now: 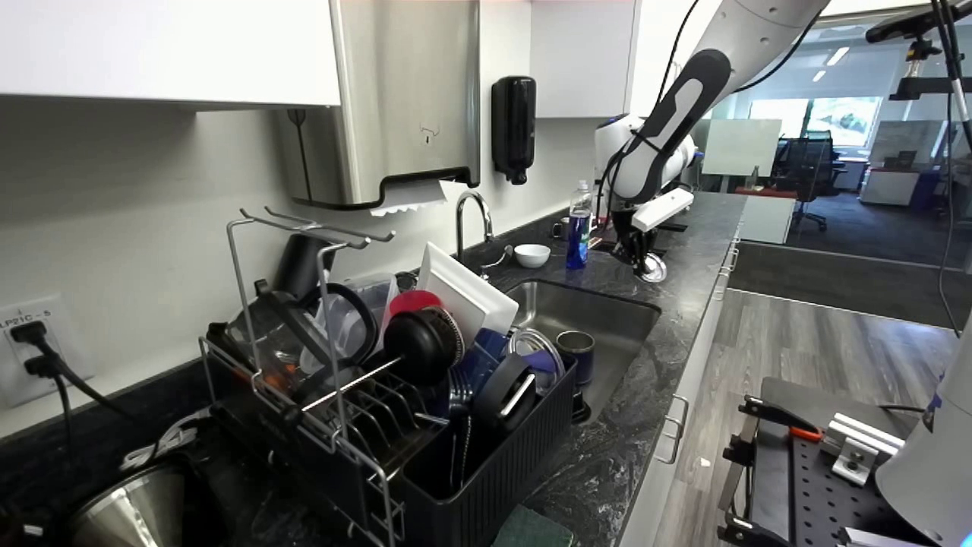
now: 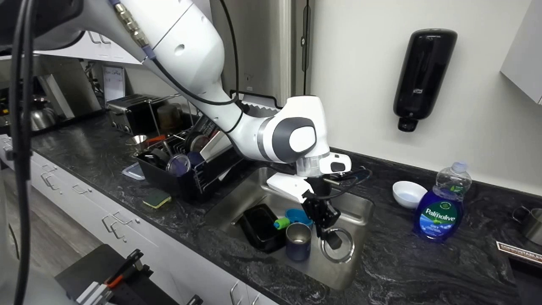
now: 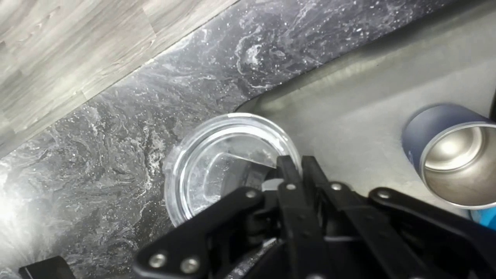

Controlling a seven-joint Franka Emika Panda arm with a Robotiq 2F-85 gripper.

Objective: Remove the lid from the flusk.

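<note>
The flusk is a dark blue, steel-lined cup standing upright and open in the sink, visible in both exterior views (image 1: 577, 355) (image 2: 298, 245) and at the right of the wrist view (image 3: 432, 133). The lid is a clear, round, rimmed disc, apart from the flusk (image 1: 654, 267) (image 2: 345, 252) (image 3: 248, 128). My gripper (image 1: 636, 260) (image 2: 329, 237) (image 3: 296, 159) is shut on the lid's rim, with one finger inside the rim and one outside. It holds the lid raised near the sink's end and the counter. The fingers hide part of the lid.
The steel sink (image 2: 364, 207) also holds a black tray (image 2: 260, 228), a turquoise bowl (image 2: 298, 215) and a green-capped item (image 2: 281, 223). A full dish rack (image 1: 486, 463) stands beside it. A soap bottle (image 2: 442, 207) and white bowl (image 2: 408, 194) stand behind, near the faucet (image 1: 474, 216).
</note>
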